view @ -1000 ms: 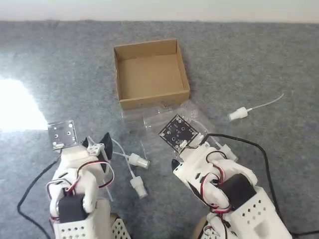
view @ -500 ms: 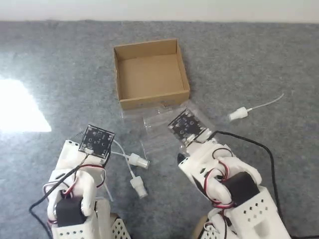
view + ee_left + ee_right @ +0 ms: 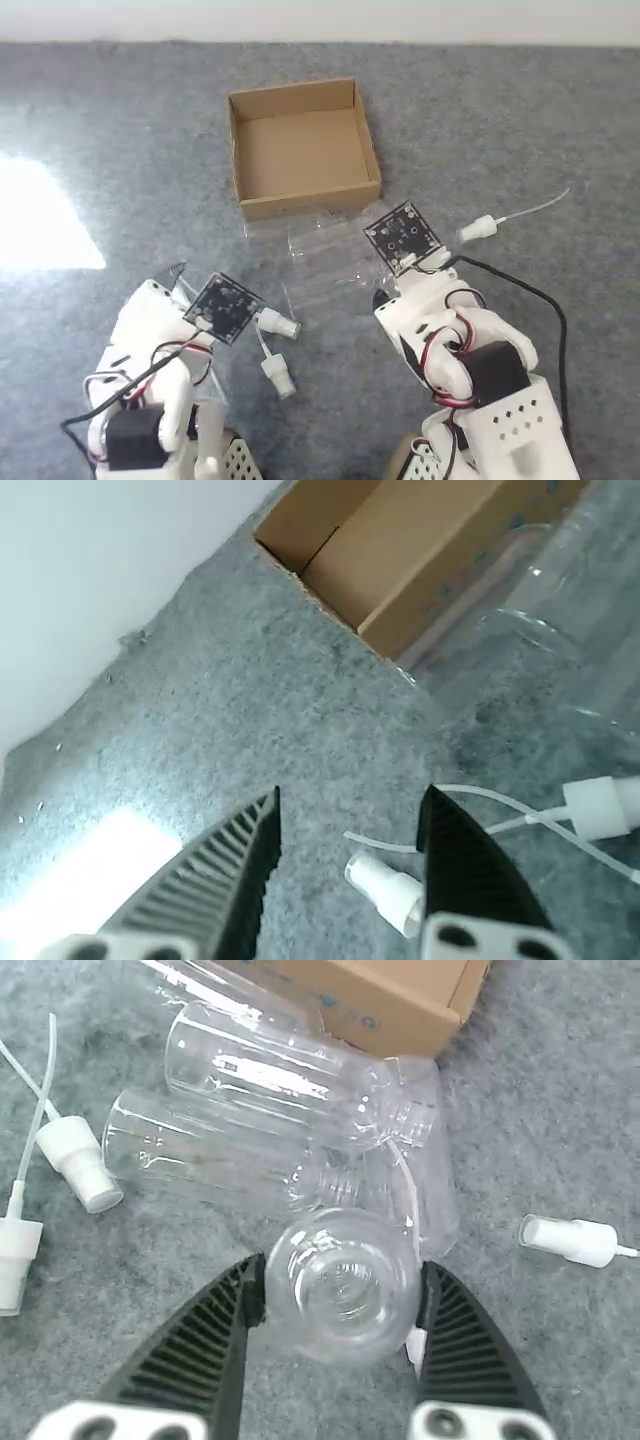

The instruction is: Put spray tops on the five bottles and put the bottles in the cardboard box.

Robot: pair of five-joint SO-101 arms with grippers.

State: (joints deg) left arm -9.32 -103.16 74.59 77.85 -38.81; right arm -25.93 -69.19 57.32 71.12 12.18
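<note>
A: What does the right gripper (image 3: 342, 1270) hold?

B: A clear plastic bottle (image 3: 340, 1310), seen end-on. It sits between the two black jaws and each jaw presses against its side, so the grip is closed on it.

A: What lies around that gripper?

B: Just beyond its fingertips are the other clear bottles (image 3: 265, 1070), on their sides and touching one another. Past them is the brown cardboard box (image 3: 400, 1000), right against the heap. The high view shows it open at the top, with nothing inside. A lone white spray top (image 3: 572, 1240) lies on the grey carpeted table (image 3: 520, 120) off to one side of the jaws, apart from the held bottle. On the other side are two white spray tops (image 3: 78, 1165) near the heap, with thin tubes trailing from them.

A: And the left gripper (image 3: 352, 815)?

B: Its jaws are spread wide and hold nothing. A small white top (image 3: 385, 888) with a thin tube lies on the carpet below the gap, close beside one jaw. A further white top (image 3: 600, 805) lies off to the outer side of that same jaw. These are most likely the same two tops, though I can't be sure. Ahead of the fingertips and off to that side lie the clear bottles, with a corner of the box beyond them.
</note>
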